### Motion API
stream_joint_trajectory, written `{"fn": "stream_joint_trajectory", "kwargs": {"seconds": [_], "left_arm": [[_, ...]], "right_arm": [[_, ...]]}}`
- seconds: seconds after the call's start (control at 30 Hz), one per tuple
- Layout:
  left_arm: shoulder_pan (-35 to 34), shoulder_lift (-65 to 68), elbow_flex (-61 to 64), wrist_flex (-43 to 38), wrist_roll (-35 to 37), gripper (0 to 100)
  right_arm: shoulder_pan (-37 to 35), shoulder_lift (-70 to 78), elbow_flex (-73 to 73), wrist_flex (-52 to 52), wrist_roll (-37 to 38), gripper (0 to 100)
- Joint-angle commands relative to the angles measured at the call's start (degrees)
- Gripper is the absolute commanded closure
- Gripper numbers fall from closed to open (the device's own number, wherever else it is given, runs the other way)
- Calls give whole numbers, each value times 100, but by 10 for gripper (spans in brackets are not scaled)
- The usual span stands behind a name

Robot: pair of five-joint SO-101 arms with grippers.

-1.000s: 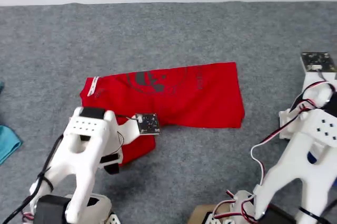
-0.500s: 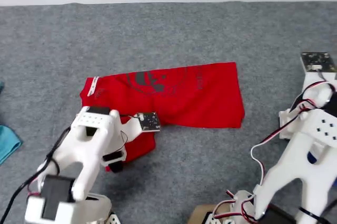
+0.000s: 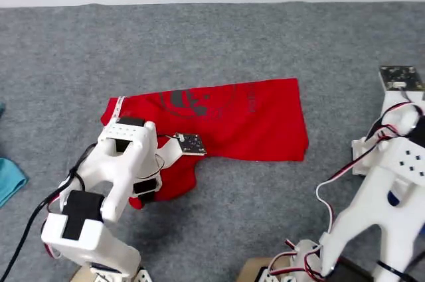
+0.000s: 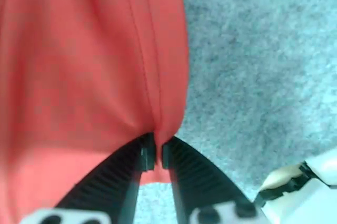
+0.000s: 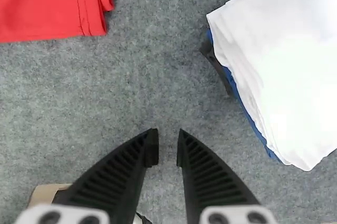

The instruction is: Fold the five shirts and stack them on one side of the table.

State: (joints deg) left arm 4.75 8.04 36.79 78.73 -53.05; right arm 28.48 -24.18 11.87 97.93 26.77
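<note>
Red shirt [image 3: 226,119]: partly folded; we are clamping its hem in our left gripper [image 4: 154,153]. Right gripper [image 5: 166,147], slightly parted and empty, is waiting near the stack of finished shirts [image 5: 279,66].

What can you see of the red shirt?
The red shirt lies partly folded on the grey table. It is soft cloth with a dark round print and a white label strip at one end. Its far part lies flat. A near corner is bunched, with its stitched hem pinched in the left end effector.
</note>
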Motion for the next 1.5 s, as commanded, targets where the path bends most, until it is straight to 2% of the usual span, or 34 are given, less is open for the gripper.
{"fn": "stream_joint_trajectory", "kwargs": {"seconds": [0.0, 0.2, 0.3, 0.43, 0.57, 0.77, 1.23, 1.47], "left_arm": [[26, -97, -136, -26, 132, 998], [35, -1029, -681, 651, 123, 998], [35, -1284, -1077, 712, 123, 998], [35, -1275, -1437, 607, 123, 998], [18, -1240, -1446, 18, 132, 998], [-9, -624, -1745, -563, 132, 997], [-404, 1160, -3881, -501, 343, 997], [-396, 1582, -4136, -457, 343, 995]], "right_arm": [[-13, -259, -53, 66, 35, 927], [-13, -259, -53, 66, 35, 927], [-13, -259, -62, 136, 35, 927], [-13, -259, -70, 145, 35, 927], [-22, -259, -70, 145, 18, 927], [-31, -259, -70, 154, 9, 927], [-40, -259, -70, 233, 9, 926], [-40, -259, -70, 233, 9, 926]]}}
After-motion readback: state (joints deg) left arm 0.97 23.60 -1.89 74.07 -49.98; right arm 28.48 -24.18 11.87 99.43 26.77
